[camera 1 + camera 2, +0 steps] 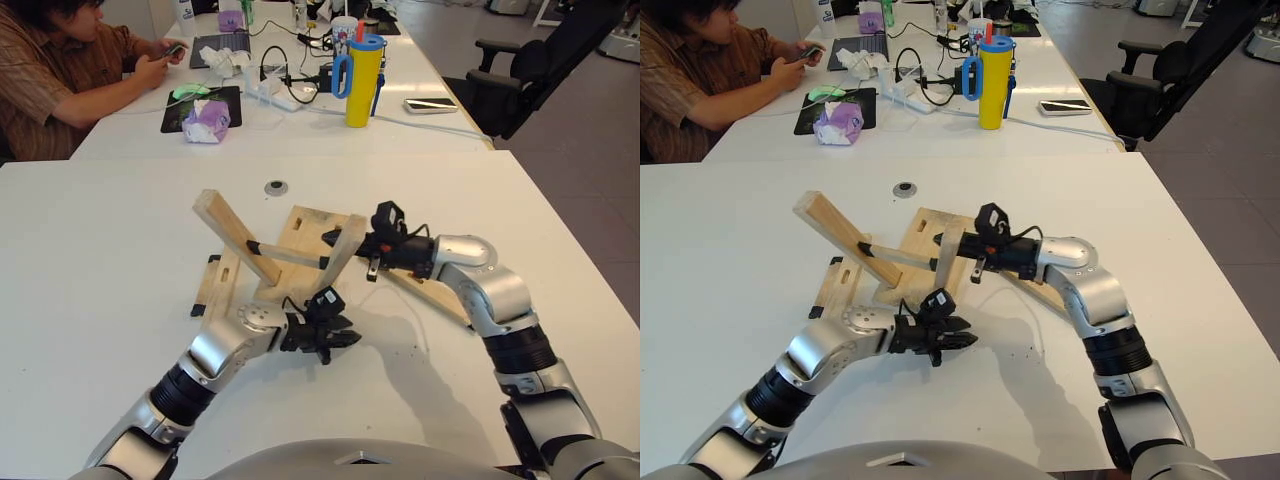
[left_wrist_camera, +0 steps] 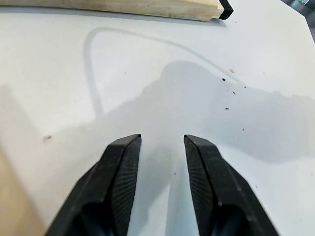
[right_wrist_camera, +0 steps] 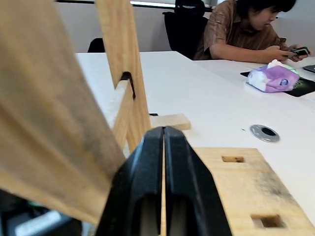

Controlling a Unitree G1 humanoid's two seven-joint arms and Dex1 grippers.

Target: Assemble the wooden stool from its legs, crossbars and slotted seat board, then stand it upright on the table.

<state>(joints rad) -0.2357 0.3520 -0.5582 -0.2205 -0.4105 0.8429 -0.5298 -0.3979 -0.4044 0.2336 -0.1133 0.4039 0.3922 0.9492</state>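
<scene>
A white table [image 1: 100, 250] carries the stool parts near its middle, a little toward the far edge. The slotted seat board [image 1: 305, 222] lies flat. Over it stands a half-built frame: a raised leg [image 1: 235, 235] tilting up toward the table's left edge, a second leg [image 1: 345, 248] leaning beside it, and a crossbar [image 1: 290, 256] joining the two. A loose slotted piece [image 1: 214, 285] lies flat on the left of the board, and another leg [image 1: 440, 298] lies flat on the right, partly under the right arm.

The right gripper [image 3: 164, 130] has its fingers pressed together with nothing between them. Its tip sits just beside the second leg; whether it touches the wood cannot be told.

The left gripper [image 2: 162, 141] is released, its fingers [image 2: 125, 162] spread apart over bare tabletop, on the near side of the parts and touching none of them.

A round cable grommet [image 1: 276, 187] is set into the table between the seat board and the far edge. Bare tabletop runs wide from the parts to the left edge, to the right edge and to the near edge.
</scene>
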